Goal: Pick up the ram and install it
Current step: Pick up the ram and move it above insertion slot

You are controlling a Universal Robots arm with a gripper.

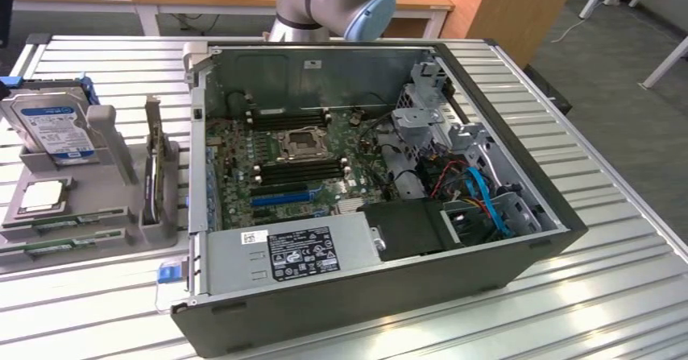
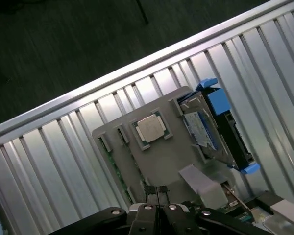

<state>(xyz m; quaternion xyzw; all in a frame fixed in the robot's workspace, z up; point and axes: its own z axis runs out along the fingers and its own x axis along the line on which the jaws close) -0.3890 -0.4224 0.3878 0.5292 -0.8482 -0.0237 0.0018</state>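
Two rams stand on edge in the grey holder (image 1: 118,215) at the exterior view's left: one green stick (image 1: 63,219) and a second (image 1: 48,250) nearer the front edge. In the wrist view, a ram's green edge (image 2: 116,171) runs along the side of the holder (image 2: 171,156). My gripper (image 2: 158,193) hangs above this holder, shut, its dark fingertips (image 2: 152,192) pressed together with nothing between them. It is well above the ram and not touching it. The open computer case (image 1: 537,247) shows the motherboard, with black memory slots (image 1: 303,169) beside the processor socket (image 1: 299,143).
The holder also carries a silver hard drive (image 1: 56,130) with a blue-and-white label, a square processor chip (image 1: 43,195) and an upright card (image 1: 157,171). The arm's base (image 1: 328,2) stands behind the case. The ribbed metal table (image 1: 613,295) ends at a rail (image 2: 137,68).
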